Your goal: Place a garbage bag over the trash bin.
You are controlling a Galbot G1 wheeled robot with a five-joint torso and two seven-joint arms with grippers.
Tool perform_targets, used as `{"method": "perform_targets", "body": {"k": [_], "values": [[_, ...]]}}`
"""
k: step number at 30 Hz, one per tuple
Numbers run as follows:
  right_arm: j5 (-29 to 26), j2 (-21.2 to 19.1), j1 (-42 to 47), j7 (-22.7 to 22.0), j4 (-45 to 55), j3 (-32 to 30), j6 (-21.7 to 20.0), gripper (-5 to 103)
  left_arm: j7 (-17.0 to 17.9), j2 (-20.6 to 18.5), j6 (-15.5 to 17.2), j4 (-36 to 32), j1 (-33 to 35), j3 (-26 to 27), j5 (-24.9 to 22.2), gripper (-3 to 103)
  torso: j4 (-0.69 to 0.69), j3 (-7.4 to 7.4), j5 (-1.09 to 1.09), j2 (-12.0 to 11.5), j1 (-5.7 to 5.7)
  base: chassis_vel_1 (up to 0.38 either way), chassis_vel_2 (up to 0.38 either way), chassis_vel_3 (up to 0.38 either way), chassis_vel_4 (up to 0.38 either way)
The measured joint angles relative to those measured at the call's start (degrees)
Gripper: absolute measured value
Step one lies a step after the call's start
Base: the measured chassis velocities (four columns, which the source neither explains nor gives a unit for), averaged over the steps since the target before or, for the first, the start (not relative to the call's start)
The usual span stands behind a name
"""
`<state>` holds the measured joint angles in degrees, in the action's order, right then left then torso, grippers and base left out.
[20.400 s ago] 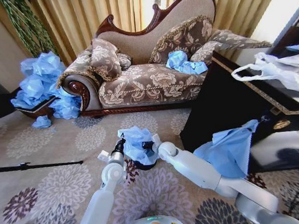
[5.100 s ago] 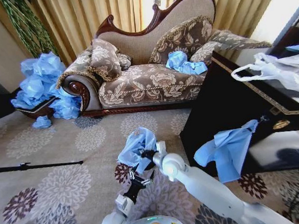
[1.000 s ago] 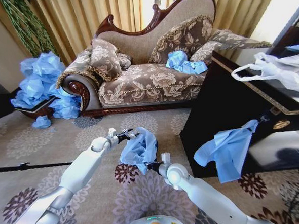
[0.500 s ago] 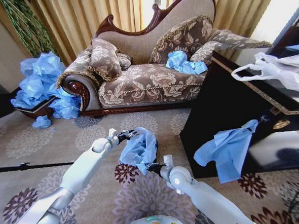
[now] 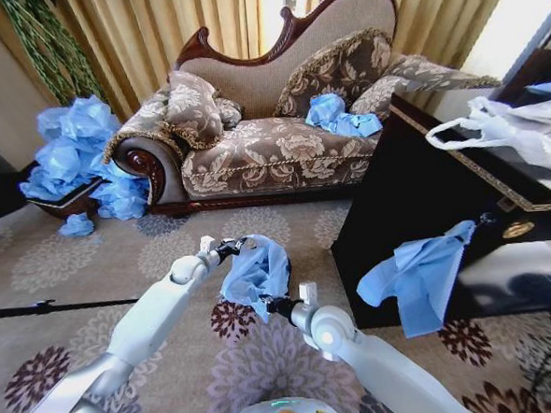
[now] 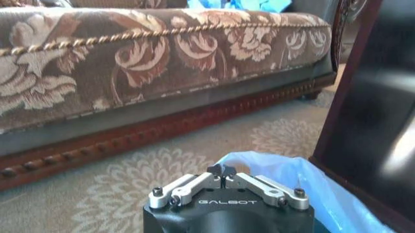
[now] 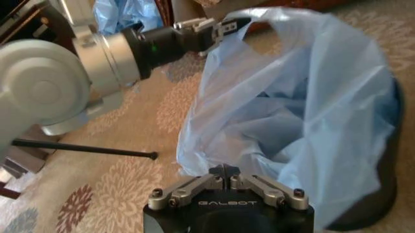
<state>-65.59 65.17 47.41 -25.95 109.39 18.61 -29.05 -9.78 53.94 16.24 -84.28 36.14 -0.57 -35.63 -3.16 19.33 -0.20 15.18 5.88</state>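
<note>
Our two grippers hold the garbage bag (image 5: 257,271) spread over the trash bin (image 7: 381,194) on the carpet (image 5: 94,302).

The light-blue garbage bag stands open and crumpled on the patterned carpet just in front of the sofa (image 5: 270,122) and beside the dark cabinet (image 5: 424,188); in our right wrist view its film drapes into and over the black trash bin, whose dark wall shows below the plastic. Our left gripper (image 5: 235,246) pinches the bag's far edge at the top, fingers closed on the film. Our right gripper (image 5: 274,307) is clenched on the near lower edge of the bag. Farther out, another blue bag (image 5: 420,277) hangs from the cabinet, a white plastic bag (image 5: 514,131) lies on top of it, and a heap of blue bags (image 5: 76,158) sits left of the sofa.
</note>
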Motion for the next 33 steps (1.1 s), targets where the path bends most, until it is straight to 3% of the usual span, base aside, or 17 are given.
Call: {"method": "perform_targets", "body": {"k": [5,21,33], "values": [[0.65,3.80,-3.40,-0.97,-6.70,2.67,0.25,0,0.57,-0.25,0.14,-1.54,0.86,0.26,-0.34,0,0.01,0.01,-0.01,0.00,0.00,0.000,0.000,0.000,0.000],[-0.41,5.92,-5.14,-1.24,-15.95,4.50,0.08,0,0.45,-0.30,0.34,-3.19,2.26,3.00,-0.73,0,-0.01,0.01,-0.01,0.00,0.01,0.000,0.000,0.000,0.000],[-0.84,3.87,-2.00,-4.03,-16.19,3.12,-0.94,0,5.95,-3.40,3.28,-9.50,5.07,6.57,-2.71,0,-0.01,0.00,0.00,0.00,0.00,0.000,0.000,0.000,0.000]]}}
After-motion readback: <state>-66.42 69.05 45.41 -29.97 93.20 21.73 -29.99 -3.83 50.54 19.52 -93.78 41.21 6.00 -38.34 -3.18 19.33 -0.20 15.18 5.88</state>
